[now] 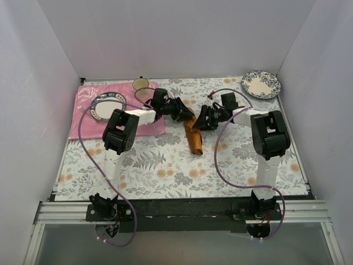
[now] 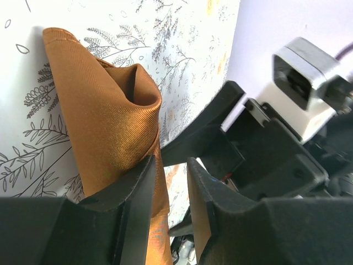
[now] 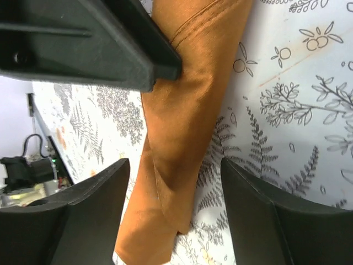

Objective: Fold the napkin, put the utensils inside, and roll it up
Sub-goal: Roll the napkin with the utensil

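Overhead view: a tablecloth (image 1: 165,165) printed with grey ferns and orange blossoms covers the work surface. A pink placemat (image 1: 83,124) lies at upper left. The napkin (image 1: 193,138), just right of frame centre, is a rust-orange cloth gathered into a long, narrow roll running from upper left to lower right. Its weave is fine and faintly glossy, with soft lengthwise creases. In the left wrist view its far end forms a loose, open fold. The left gripper (image 1: 182,112) meets the roll's upper end. In its wrist view the two black, angular fingers (image 2: 138,204) stand narrowly apart, with orange cloth lying loosely in the gap between them. The right gripper (image 1: 199,118) sits just beside the roll's upper right flank. In its wrist view the jaws are spread wide and straddle the roll, which lies flat on the tablecloth between them with no visible contact. One left finger (image 3: 110,49) crosses the upper left of that frame, its tip on the cloth. A blue-rimmed plate (image 1: 107,106) rests on the placemat. A blue-patterned plate (image 1: 261,84) sits at upper right. A small cup (image 1: 141,84) stands at the placemat's upper right corner.
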`<state>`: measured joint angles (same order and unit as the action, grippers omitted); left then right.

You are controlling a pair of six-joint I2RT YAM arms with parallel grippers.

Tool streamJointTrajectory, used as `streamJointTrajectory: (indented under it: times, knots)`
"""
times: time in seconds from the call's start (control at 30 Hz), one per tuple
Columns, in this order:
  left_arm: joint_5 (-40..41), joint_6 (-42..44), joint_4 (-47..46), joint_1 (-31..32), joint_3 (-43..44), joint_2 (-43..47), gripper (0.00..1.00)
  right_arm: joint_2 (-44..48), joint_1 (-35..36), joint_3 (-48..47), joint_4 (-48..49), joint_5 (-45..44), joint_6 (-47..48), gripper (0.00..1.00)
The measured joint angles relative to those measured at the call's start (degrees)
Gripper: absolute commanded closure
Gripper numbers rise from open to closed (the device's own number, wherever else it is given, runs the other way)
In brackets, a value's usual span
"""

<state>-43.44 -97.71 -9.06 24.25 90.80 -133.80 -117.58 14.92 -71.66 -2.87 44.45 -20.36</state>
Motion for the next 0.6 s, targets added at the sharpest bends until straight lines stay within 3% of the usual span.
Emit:
streamJointTrajectory:
  times: [0.43, 0.6]
  knots:
    - [0.02, 0.26, 0.42, -0.09, 0.24, -0.04, 0.71, 6.16, 4.39, 3.58, -7.65, -7.48, 9.44, 0.27]
    - [0.02, 0.42, 0.92, -0.13, 0.63, -0.09, 0.72, 7.98, 5.79, 5.18, -7.93, -10.95, 11.37, 0.34]
